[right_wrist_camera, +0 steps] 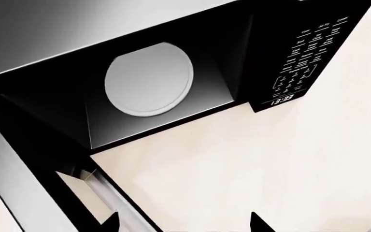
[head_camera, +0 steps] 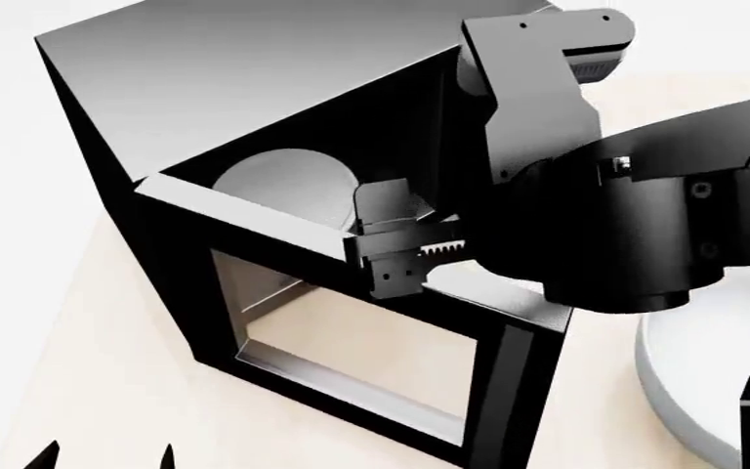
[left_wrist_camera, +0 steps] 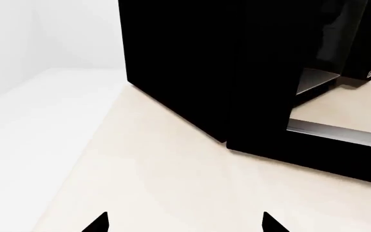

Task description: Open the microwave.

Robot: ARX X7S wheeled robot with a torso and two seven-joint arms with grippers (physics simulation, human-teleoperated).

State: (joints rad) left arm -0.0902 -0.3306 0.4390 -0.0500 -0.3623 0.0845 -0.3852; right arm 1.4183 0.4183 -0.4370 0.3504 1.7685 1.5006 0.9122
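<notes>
1. Head view: the microwave [head_camera: 258,117] is seen on the beige desk [head_camera: 75,391], near its left edge, with the door [head_camera: 349,342] swung wide open.
2. The white turntable [head_camera: 284,186] is exposed inside the cavity.
3. The right end effector [head_camera: 401,256] is positioned at the top edge of the open door; whether it is open, closed or gripping cannot be told.
4. The left end effector [head_camera: 104,457] is held low near the front edge of the desk, its fingertips spread apart and nothing between them.
5. Right wrist view: the keypad [right_wrist_camera: 308,53] and clock [right_wrist_camera: 281,100] are shown beside the cavity.
6. A pale round object [head_camera: 687,391] is partly seen toward the right side of the desk.
</notes>
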